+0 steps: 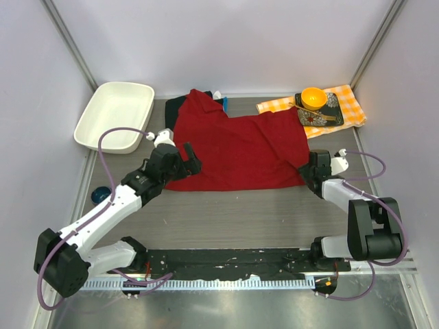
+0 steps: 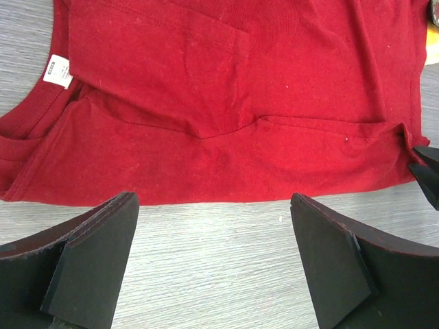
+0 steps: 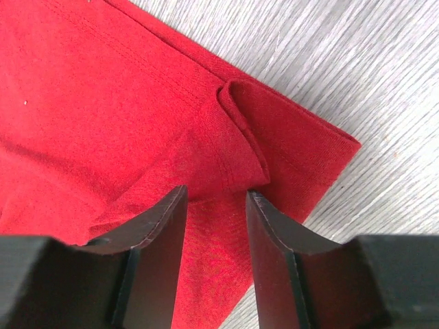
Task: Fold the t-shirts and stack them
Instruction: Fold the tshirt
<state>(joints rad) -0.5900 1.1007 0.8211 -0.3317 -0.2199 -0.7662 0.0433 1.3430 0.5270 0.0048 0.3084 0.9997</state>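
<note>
**At the middle of the table: soft red shirt, taken at its near edge**

Toward the far edge of the table [image 1: 260, 212], the red shirt [image 1: 236, 147] is spread flat, with its collar turned to the left edge and its hem to the right. A black shirt [image 1: 175, 104] is partly covered by its far left corner.

The left end effector [image 2: 211, 202] is held wide open just short of the near edge of the red shirt, with bare table beneath it. The right end effector [image 3: 214, 195] is set narrow over the near right corner of the cloth, where a raised fold runs up between its fingers. That fold is not yet pinched.

The cloth is judged light, limp and thin, so it will sag and crease wherever it is not held. Hold is best taken at both ends of the near edge, on the stitched hem and near the collar seam. There the layers are thicker, and both layers can be caught together. An even lift is advised, so that one layer is not dragged over the other.
</note>
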